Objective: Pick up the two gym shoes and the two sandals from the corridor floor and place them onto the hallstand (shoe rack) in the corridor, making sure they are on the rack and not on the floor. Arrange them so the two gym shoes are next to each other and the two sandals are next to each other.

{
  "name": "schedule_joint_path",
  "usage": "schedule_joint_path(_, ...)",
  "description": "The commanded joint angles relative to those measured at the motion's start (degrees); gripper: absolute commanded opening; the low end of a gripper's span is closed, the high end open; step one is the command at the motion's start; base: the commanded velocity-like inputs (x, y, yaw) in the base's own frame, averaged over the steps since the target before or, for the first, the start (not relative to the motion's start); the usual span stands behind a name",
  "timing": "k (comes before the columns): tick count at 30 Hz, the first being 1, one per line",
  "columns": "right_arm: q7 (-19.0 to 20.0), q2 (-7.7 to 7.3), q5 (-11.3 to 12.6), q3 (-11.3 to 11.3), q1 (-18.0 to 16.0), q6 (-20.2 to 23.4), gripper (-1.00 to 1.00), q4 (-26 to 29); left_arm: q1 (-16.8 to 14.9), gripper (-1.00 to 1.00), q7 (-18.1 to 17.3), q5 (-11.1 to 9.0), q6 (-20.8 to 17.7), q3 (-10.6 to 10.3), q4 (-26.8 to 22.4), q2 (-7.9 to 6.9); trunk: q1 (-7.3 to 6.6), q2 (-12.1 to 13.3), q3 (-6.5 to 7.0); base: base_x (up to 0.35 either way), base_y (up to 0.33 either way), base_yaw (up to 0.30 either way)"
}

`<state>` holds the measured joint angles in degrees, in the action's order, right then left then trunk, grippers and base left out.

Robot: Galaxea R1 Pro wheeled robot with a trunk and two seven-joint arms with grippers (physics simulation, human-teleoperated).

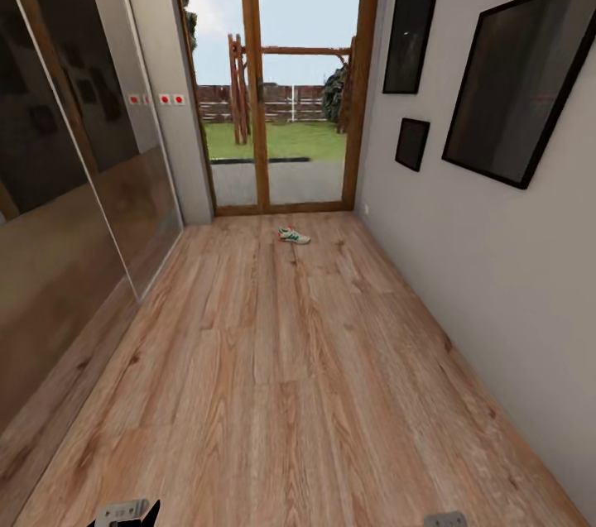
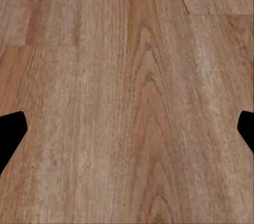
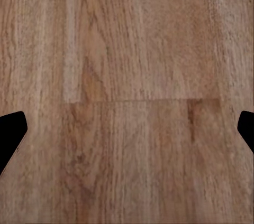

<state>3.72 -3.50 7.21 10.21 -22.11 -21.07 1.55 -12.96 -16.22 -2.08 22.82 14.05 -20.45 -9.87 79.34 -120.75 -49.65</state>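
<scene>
One gym shoe, white with green stripes, lies on the corridor floor far ahead, close to the glass door. The sandals and the hallstand are out of view. My left gripper hangs open over bare planks, its dark fingertips at the frame's two sides. My right gripper is open the same way above the floor, with nothing between its fingers. Parts of both arms peek in at the head view's lower edge.
A wood-framed glass door closes the corridor's far end, with a garden beyond. Glossy dark wardrobe panels line the left side. A pale wall with black picture frames runs along the right.
</scene>
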Motion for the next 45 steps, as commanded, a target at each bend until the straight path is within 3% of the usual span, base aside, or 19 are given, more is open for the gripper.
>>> schedule_joint_path(1, 0.32, -0.02, 0.61, 0.34, -0.04, -0.19, 1.0, -0.06, -0.04, 1.0, -0.57, -0.22, 0.03, 0.37, 0.06, 0.03, 0.03, -0.02, -0.05, 0.34, 0.0, 0.0)
schedule_joint_path(45, 0.32, -0.02, 0.61, 0.34, -0.04, -0.19, 1.0, -0.06, -0.04, 1.0, -0.56, -0.33, 0.01, 0.37, 0.06, 0.03, 0.03, -0.02, -0.05, 0.34, 0.0, 0.0)
